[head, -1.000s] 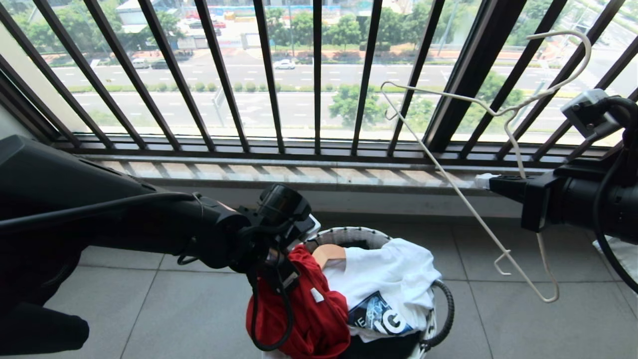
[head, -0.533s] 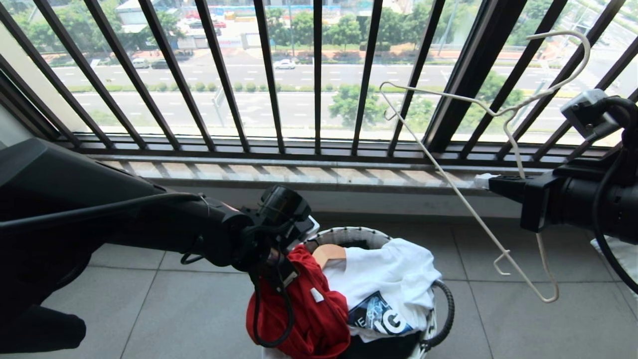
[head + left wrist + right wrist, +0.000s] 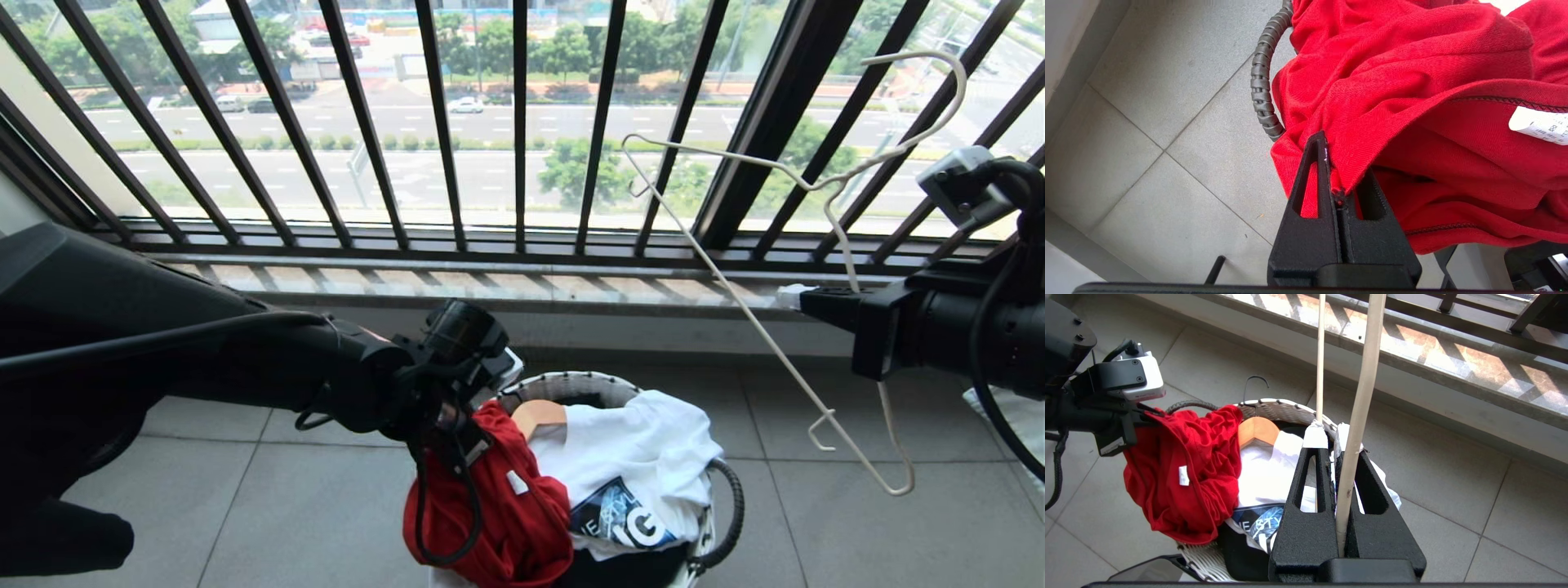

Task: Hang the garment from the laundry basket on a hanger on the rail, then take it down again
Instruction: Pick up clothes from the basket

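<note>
The left gripper [image 3: 1337, 179] is at the left edge of the laundry basket [image 3: 571, 382], and its jaws are closed on a fold of the garment [image 3: 498, 506], the red T-shirt; in the left wrist view the cloth is pinched between the two black fingers [image 3: 1314, 179]. The garment lies bunched over the left side of the laundry basket and partly hangs outside the rim, with its white neck label [image 3: 1184, 475] visible. Just beside it in the basket lies a white T-shirt [image 3: 645, 457] with a blue graphic, and the top of a wooden hanger [image 3: 1255, 430] shows between the two shirts. A grey ribbed handle [image 3: 1261, 81] of the basket curves next to the red cloth. The basket stands on the grey tiled floor [image 3: 286, 506], near the low wall under the black window railing [image 3: 441, 122]. The right gripper [image 3: 1337, 457] is at the right side of the head view, above the floor and well apart from the basket. Its jaws are closed on the hanger [image 3: 735, 302], the thin pale wire one, which it holds in the air in front of the railing with the hook [image 3: 939, 73] pointing up and to the right. In the right wrist view one thin wire of the hanger passes between the fingers.
</note>
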Controlling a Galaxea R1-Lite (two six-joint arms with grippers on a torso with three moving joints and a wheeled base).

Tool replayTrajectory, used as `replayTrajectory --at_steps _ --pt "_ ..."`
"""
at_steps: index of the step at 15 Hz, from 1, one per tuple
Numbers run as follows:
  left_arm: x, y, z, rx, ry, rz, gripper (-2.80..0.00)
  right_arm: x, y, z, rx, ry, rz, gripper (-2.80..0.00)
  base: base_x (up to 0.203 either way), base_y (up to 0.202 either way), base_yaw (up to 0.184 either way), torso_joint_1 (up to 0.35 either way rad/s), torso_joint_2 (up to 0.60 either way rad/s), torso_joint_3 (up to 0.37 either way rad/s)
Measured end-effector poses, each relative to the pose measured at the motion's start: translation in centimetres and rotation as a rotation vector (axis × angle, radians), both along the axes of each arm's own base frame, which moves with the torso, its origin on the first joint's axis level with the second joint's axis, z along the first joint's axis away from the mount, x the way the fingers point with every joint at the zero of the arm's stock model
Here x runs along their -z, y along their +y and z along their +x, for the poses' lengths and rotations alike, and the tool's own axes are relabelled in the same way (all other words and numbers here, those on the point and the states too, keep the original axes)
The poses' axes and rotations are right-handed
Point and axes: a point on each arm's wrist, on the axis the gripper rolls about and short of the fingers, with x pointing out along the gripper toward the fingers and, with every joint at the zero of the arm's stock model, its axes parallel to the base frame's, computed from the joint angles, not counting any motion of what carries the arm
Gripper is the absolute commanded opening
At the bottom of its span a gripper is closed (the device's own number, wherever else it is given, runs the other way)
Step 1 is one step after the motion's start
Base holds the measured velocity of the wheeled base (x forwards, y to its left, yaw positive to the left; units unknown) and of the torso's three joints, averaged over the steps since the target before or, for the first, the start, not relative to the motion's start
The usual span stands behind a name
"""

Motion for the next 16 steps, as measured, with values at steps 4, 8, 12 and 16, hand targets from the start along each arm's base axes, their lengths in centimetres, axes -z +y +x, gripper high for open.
replayTrajectory --at_steps 4,8,12,16 --pt "-2.6 -0.2 -0.6 -0.035 -0.032 -0.136 -2.8 0.0 0.0 0.0 -0.001 0.0 0.0 -2.8 0.0 0.0 0.0 0.0 0.0 0.0" --pt "-5.3 0.3 -1.9 0.017 -0.032 -0.259 -2.8 -0.1 0.0 0.1 0.001 0.0 0.003 -2.8 0.0 0.0 0.0 0.0 0.0 0.0" --pt "-6.5 0.6 -2.4 0.007 -0.046 -0.32 -2.8 0.0 0.1 0.3 0.002 0.004 0.003 -2.8 0.0 0.0 0.0 0.0 0.0 0.0" --pt "-6.8 0.7 -2.5 0.009 -0.053 -0.324 -2.8 0.0 0.1 0.3 0.003 0.005 0.003 -2.8 0.0 0.0 0.0 0.002 0.0 0.13"
